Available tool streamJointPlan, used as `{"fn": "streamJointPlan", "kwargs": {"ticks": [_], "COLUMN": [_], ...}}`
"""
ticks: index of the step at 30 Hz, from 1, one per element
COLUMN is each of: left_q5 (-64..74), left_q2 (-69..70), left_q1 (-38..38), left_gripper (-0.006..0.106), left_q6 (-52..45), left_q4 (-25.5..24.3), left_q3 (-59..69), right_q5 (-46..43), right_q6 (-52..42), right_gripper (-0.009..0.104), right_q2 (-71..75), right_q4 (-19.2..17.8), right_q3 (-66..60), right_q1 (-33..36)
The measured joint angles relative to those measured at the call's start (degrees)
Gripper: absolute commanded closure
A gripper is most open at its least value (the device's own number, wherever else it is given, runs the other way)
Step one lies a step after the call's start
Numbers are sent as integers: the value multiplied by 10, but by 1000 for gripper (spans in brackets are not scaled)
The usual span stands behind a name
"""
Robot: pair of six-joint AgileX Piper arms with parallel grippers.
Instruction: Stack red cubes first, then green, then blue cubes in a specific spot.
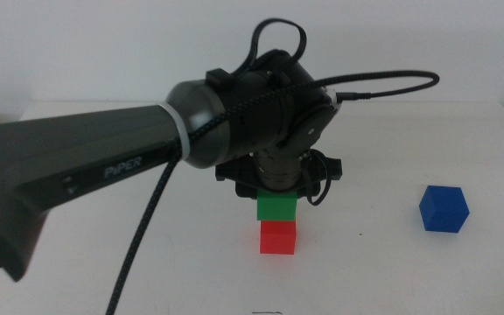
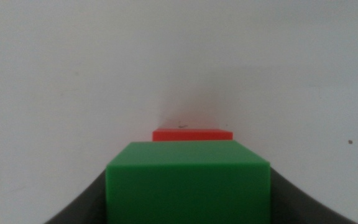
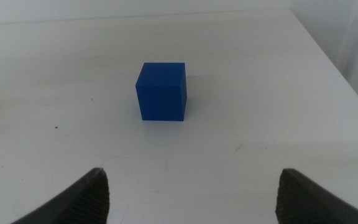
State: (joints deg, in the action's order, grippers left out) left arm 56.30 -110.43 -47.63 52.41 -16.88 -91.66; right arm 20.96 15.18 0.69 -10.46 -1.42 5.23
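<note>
My left gripper (image 1: 277,198) reaches down from the left arm at the table's middle and is shut on the green cube (image 1: 276,207). That cube sits squarely over the red cube (image 1: 277,237), their edges meeting; I cannot tell if its weight rests there. In the left wrist view the green cube (image 2: 188,183) fills the space between the dark jaws of the left gripper (image 2: 188,205), with a strip of the red cube (image 2: 192,134) showing past it. The blue cube (image 1: 444,208) stands alone on the right. My right gripper (image 3: 191,193) is open, apart from the blue cube (image 3: 160,91) ahead of it.
The white tabletop (image 1: 392,271) is plain but for a few small dark specks. Its right edge (image 3: 328,59) runs close beyond the blue cube. The left arm's black cable (image 1: 138,236) hangs over the table's front left part.
</note>
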Motion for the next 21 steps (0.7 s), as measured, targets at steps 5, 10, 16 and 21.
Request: {"fn": "streamJointPlan", "kwargs": {"ticks": [5, 10, 16, 21], "left_q5": [-11, -12, -17, -29], "left_q2": [-14, -16, -17, -17], "left_q1": [0, 3, 22, 25], "left_gripper": [98, 98, 98, 98], "left_q6": [-1, -5, -44, -49], "left_q4": [2, 10, 45, 51], "left_q3": [0, 0, 0, -1], "right_q5": [0, 0, 0, 0], "right_q6": [0, 0, 0, 0], "right_gripper": [1, 1, 1, 1], "right_q2": [0, 0, 0, 0], "right_q4": [0, 0, 0, 0], "right_q3": [0, 0, 0, 0], "right_q1": [0, 0, 0, 0]}}
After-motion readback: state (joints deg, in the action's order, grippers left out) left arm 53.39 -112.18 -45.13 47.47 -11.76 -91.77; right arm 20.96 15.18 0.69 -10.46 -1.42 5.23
